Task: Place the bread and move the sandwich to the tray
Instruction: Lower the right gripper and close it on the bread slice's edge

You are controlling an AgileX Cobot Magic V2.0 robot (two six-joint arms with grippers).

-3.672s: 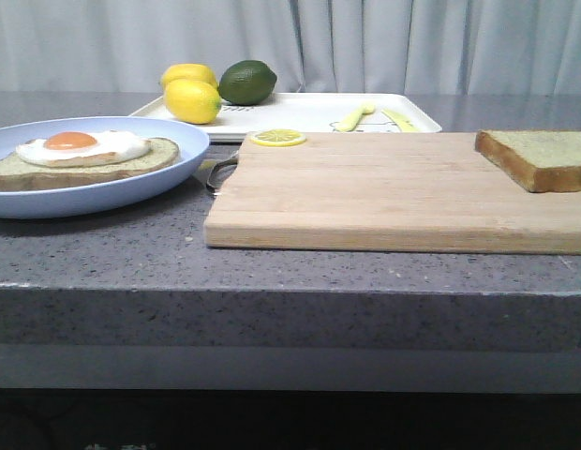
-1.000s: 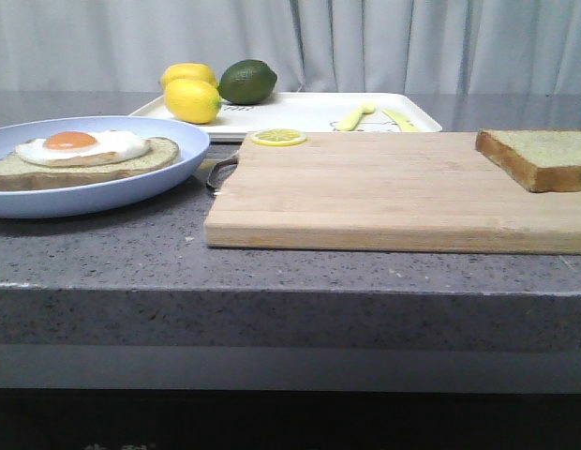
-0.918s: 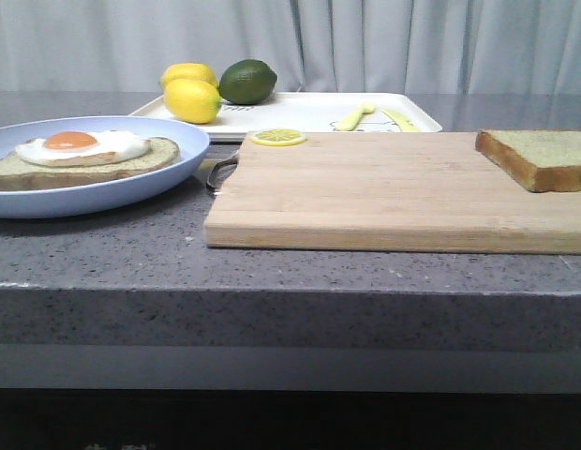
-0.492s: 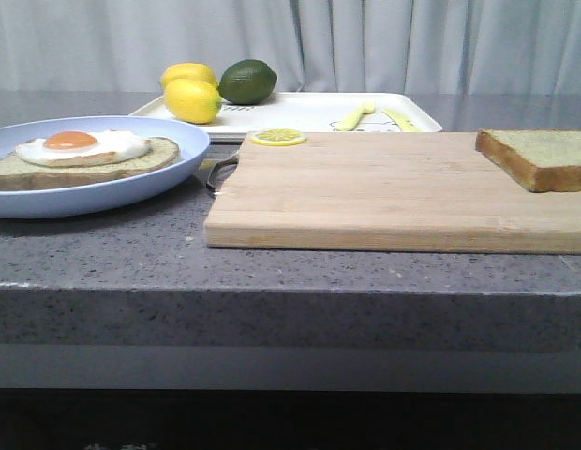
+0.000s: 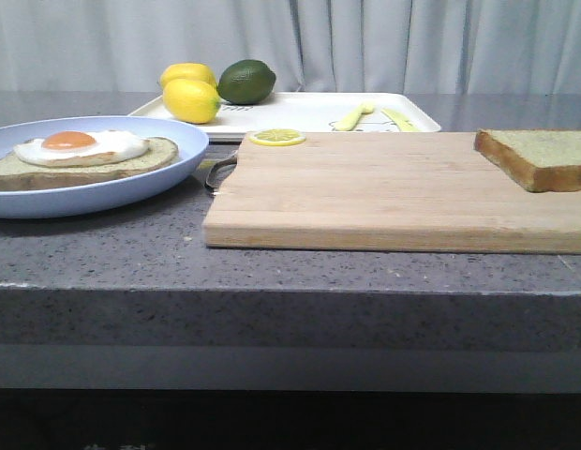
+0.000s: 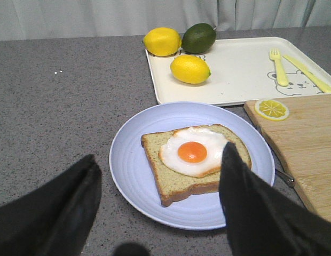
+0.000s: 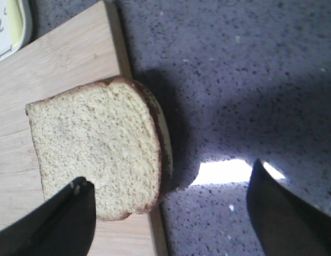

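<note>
Nothing on the worktop [image 5: 300, 267] has really moved since the earlier frames; the whole front view has only slid a hair to the left. Taking the cutting board [image 5: 384, 192] as landmark, the bread [image 5: 539, 157] lies flat on its far right corner, its crust overhanging the board's right edge in the right wrist view. Above it the right gripper [image 7: 171, 213] hangs with its dark fingers [image 7: 67, 224] spread wide, one over the board near the slice, the other over bare worktop, touching nothing. Left of the board stands the plate [image 5: 141, 183] bearing the sandwich [image 5: 84, 159], its egg on top. The left gripper [image 6: 155, 208] hovers over that plate, fingers [image 6: 251, 208] well apart and empty. Behind the board lies the tray [image 5: 300, 112], carrying a lemon [image 5: 190, 100], with a second lemon [image 6: 162, 41] and an avocado [image 5: 246, 82] at its far left corner, and a yellow fork [image 6: 279, 67] and knife [image 6: 310, 73] to the right. A lemon slice [image 5: 277, 138] rests on the board's far left corner.
</note>
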